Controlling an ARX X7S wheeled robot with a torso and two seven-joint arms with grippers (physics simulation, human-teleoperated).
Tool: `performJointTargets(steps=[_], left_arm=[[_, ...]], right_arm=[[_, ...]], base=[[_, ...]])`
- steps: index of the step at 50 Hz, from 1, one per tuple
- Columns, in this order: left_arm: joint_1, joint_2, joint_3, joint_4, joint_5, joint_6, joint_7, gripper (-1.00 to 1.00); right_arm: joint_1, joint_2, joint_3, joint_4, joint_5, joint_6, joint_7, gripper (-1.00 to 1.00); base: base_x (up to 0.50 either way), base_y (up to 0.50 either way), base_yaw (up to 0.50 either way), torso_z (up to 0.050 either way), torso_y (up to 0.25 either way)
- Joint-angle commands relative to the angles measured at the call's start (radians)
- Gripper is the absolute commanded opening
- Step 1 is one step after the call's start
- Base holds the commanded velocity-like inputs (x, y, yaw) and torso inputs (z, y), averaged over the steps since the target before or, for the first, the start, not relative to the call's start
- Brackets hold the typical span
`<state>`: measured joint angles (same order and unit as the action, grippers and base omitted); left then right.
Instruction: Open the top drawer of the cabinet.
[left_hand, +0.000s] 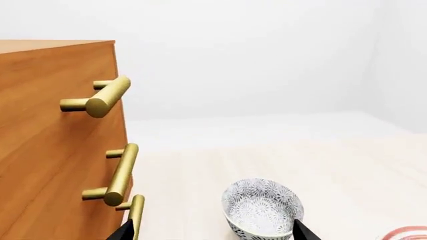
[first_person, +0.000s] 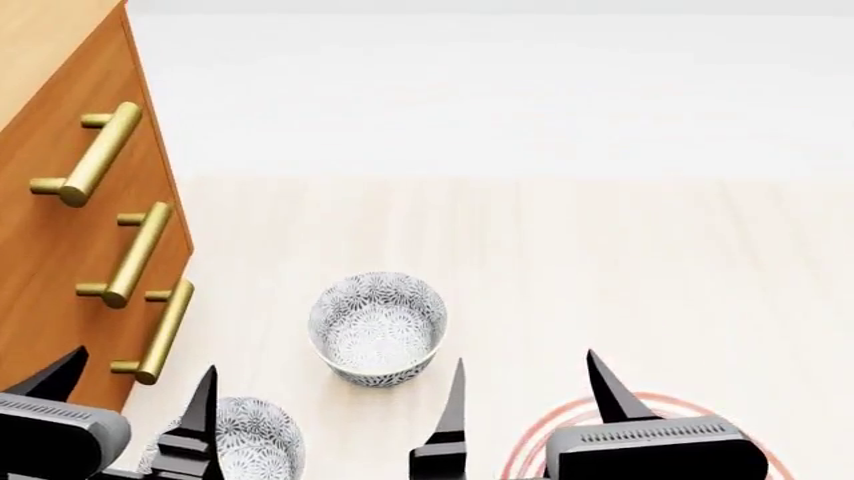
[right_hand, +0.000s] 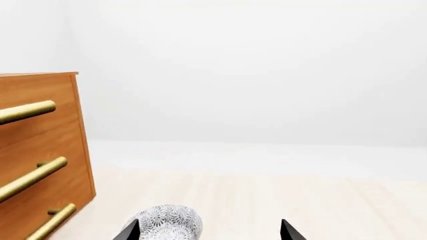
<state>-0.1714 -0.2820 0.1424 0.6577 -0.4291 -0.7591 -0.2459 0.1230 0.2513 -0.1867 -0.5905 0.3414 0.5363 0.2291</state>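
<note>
The orange-brown cabinet (first_person: 54, 215) stands at the left of the head view, its three drawers shut. The top drawer's brass handle (first_person: 94, 153) is the highest of three; it also shows in the left wrist view (left_hand: 105, 97) and the right wrist view (right_hand: 27, 112). My left gripper (first_person: 131, 388) is open and empty, low at the cabinet's foot near the bottom handle (first_person: 164, 331), well below the top handle. In the left wrist view its fingertips (left_hand: 123, 231) flank the floor and a bowl. My right gripper (first_person: 523, 390) is open and empty to the right of the cabinet.
A white patterned bowl (first_person: 378, 327) sits on the pale floor between the grippers; it also shows in both wrist views (left_hand: 261, 207) (right_hand: 167, 224). A second patterned bowl (first_person: 254, 440) lies under the left gripper. A red-ringed plate (first_person: 534, 450) lies under the right gripper.
</note>
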Motion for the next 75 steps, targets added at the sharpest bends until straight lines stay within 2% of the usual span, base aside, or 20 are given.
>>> performJointTargets(steps=[1,2,3,5,8,9,13,14,21,39,51,67,75], left_arm=[[-0.042,-0.145,0.241,-0.026,0.291,0.084,-0.024,1.00],[-0.055,-0.176,0.288,-0.039,0.363,0.118,-0.036,1.00],[-0.095,-0.219,0.358,-0.051,0.464,0.094,-0.046,1.00],[-0.135,-0.254,0.423,-0.060,0.544,0.065,-0.043,1.00],[-0.218,-0.324,0.590,-0.081,0.772,-0.003,-0.050,1.00],[-0.252,-0.340,0.666,-0.105,0.902,-0.048,-0.069,1.00],[-0.301,-0.385,0.777,-0.139,1.014,-0.079,0.001,1.00],[-0.319,-0.392,0.819,-0.156,1.085,-0.102,0.005,1.00],[-0.327,-0.404,0.844,-0.155,1.105,-0.100,0.030,1.00],[-0.350,-0.410,0.828,-0.139,1.088,-0.091,0.058,1.00],[-0.482,-0.383,0.820,-0.202,1.090,-0.097,0.141,1.00],[-0.643,-0.307,0.812,-0.462,1.024,-0.005,0.172,1.00],[-0.726,-0.251,0.803,-0.693,0.970,0.080,0.153,1.00]], right_arm=[[0.002,0.008,-0.009,0.009,-0.003,-0.003,0.003,1.00],[0.000,0.009,-0.012,0.013,-0.004,-0.005,0.001,1.00],[-0.003,0.009,-0.013,0.018,-0.004,-0.012,-0.001,1.00],[-0.004,0.008,-0.011,0.028,-0.002,-0.022,-0.004,1.00],[-0.003,0.006,-0.012,0.043,-0.001,-0.032,-0.007,1.00],[-0.002,0.006,-0.013,0.047,-0.001,-0.034,-0.008,1.00],[0.000,0.009,-0.013,0.048,-0.005,-0.037,-0.004,1.00],[-0.003,0.008,-0.014,0.058,-0.009,-0.049,-0.006,1.00],[-0.002,0.012,-0.016,0.059,-0.008,-0.049,-0.001,1.00],[-0.015,0.020,-0.024,0.053,-0.011,-0.062,0.013,1.00],[-0.014,0.028,-0.030,0.043,-0.010,-0.056,0.023,1.00],[-0.017,0.037,-0.043,0.032,-0.015,-0.056,0.034,1.00],[-0.024,0.040,-0.044,0.040,-0.014,-0.069,0.035,1.00]], base=[[0.00,0.00,0.00,0.000,0.000],[0.00,0.00,0.00,0.000,0.000],[0.00,0.00,0.00,0.000,0.000],[0.00,0.00,0.00,0.000,0.000],[0.00,0.00,0.00,0.000,0.000],[0.00,0.00,0.00,0.000,0.000],[0.00,0.00,0.00,0.000,0.000],[0.00,0.00,0.00,0.000,0.000],[0.00,0.00,0.00,0.000,0.000],[0.00,0.00,0.00,0.000,0.000],[0.00,0.00,0.00,0.000,0.000],[0.00,0.00,0.00,0.000,0.000],[0.00,0.00,0.00,0.000,0.000]])
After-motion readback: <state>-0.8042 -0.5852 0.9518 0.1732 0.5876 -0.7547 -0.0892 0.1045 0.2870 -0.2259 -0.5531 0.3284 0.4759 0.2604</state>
